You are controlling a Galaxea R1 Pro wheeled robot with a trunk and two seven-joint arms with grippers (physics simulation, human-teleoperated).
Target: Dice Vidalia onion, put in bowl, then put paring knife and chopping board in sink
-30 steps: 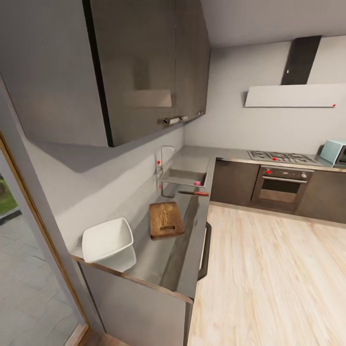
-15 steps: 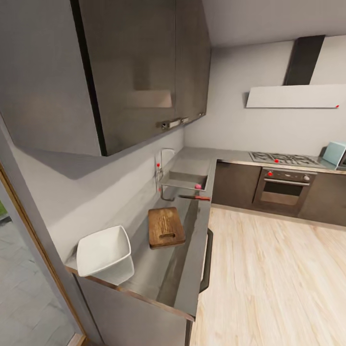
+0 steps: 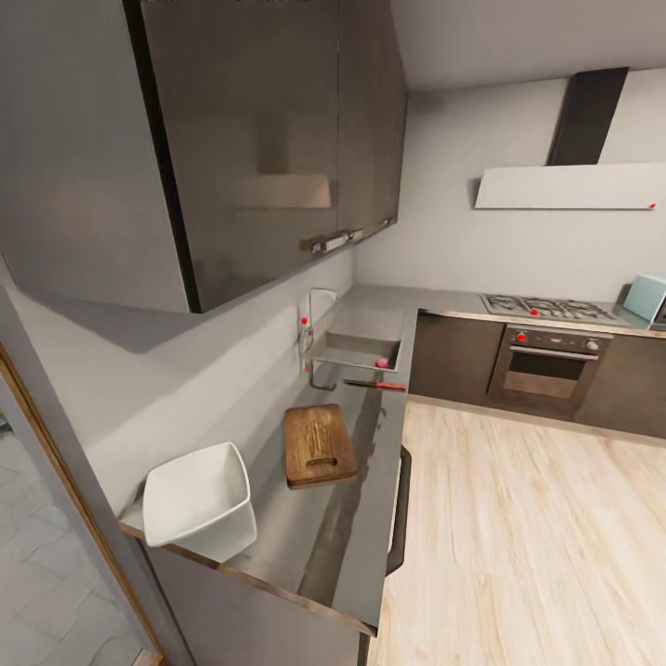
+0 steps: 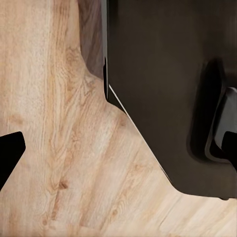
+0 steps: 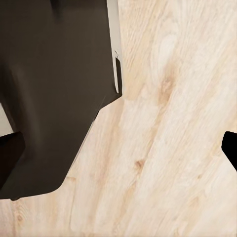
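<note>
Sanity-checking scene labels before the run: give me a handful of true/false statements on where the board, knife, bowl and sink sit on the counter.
1. The chopping board lies flat on the countertop, between the bowl and the sink. True.
2. The paring knife rests on top of the chopping board. False: it lies on the countertop beyond the board, just in front of the sink.
3. The bowl sits at the near end of the countertop, by the wall. True.
4. The bowl holds diced onion. False: it looks empty.
5. A small pinkish object lies in the sink near its front edge. True.
6. The tap stands on the aisle side of the sink. False: the tap stands on the wall side.
</note>
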